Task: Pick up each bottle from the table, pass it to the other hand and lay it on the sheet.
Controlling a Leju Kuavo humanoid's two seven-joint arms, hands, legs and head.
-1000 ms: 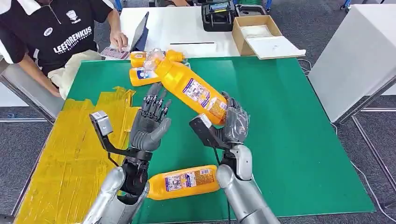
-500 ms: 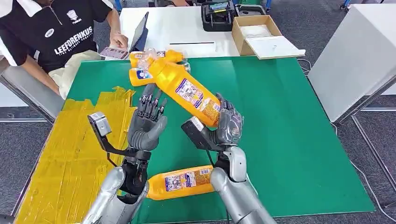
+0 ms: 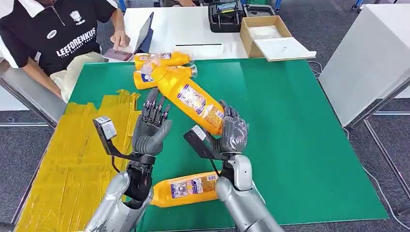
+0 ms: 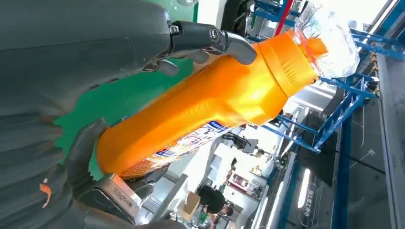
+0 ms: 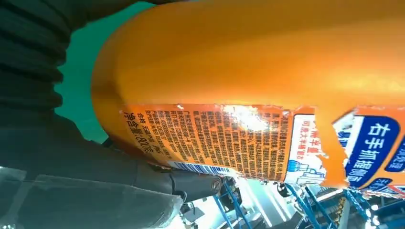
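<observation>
- Far left: yellow sheet (image 3: 72, 154) lay crumpled over the left part of the green table (image 3: 300, 135); no bottle on it.
- A person in a dark shirt (image 3: 53, 34) sat at the table's far-left corner, one hand on a tablet (image 3: 145, 36).
- Left hand (image 3: 151, 126) was raised above the table by the sheet's edge, fingers spread and pointing up, holding nothing, palm facing the held bottle. In the left wrist view its fingertips (image 4: 229, 43) sat right at the bottle's shoulder; real contact could not be told.
- Held bottle (image 3: 186, 96): orange, labelled, up in the air between both hands. Long axis ran diagonally, cap end up and toward the far left, base down at the right hand. Clear plastic wrap covered the cap (image 4: 329, 43).
- Two more orange bottles (image 3: 162, 67) lay on their sides at the far edge of the table, behind the held one's cap.
- Another orange bottle (image 3: 186, 187) lay on its side at the near edge, between the two forearms.
- Right hand (image 3: 232, 133) gripped the held bottle's base end, fingers wrapped round it.
- Beyond, on a white table: black case (image 3: 225, 17) and open cardboard box (image 3: 268, 36) holding white sheets.
</observation>
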